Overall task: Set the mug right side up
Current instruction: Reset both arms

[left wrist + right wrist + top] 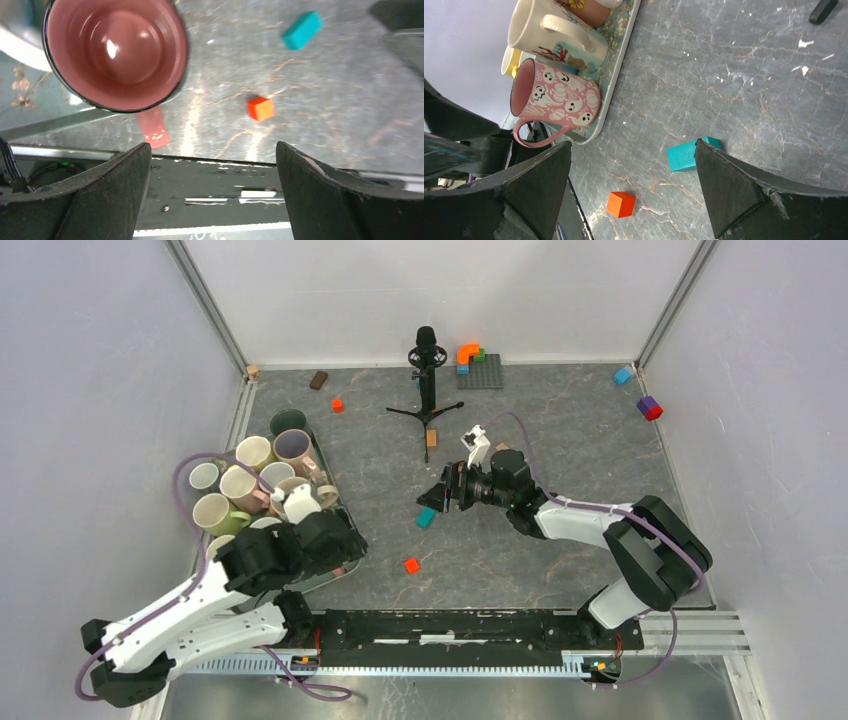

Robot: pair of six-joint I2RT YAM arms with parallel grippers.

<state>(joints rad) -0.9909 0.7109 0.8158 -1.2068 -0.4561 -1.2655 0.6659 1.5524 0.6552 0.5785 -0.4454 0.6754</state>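
Note:
The pink mug (115, 52) with white ghost faces (556, 97) stands mouth up on the near right corner of the patterned tray (621, 55). In the left wrist view I look straight down into its glossy pink inside, and its handle (152, 127) sticks out over the tray's edge. My left gripper (212, 150) hangs open just beside and above it, with nothing between the fingers. In the top view that arm (300, 545) hides the mug. My right gripper (440, 498) is open over mid-table and holds nothing.
Several other mugs (255, 452) crowd the tray (325, 462) at the left. A teal block (426, 518) and an orange cube (411, 565) lie between the arms. A microphone stand (428, 370), a grey baseplate (480, 370) and scattered small blocks sit farther back.

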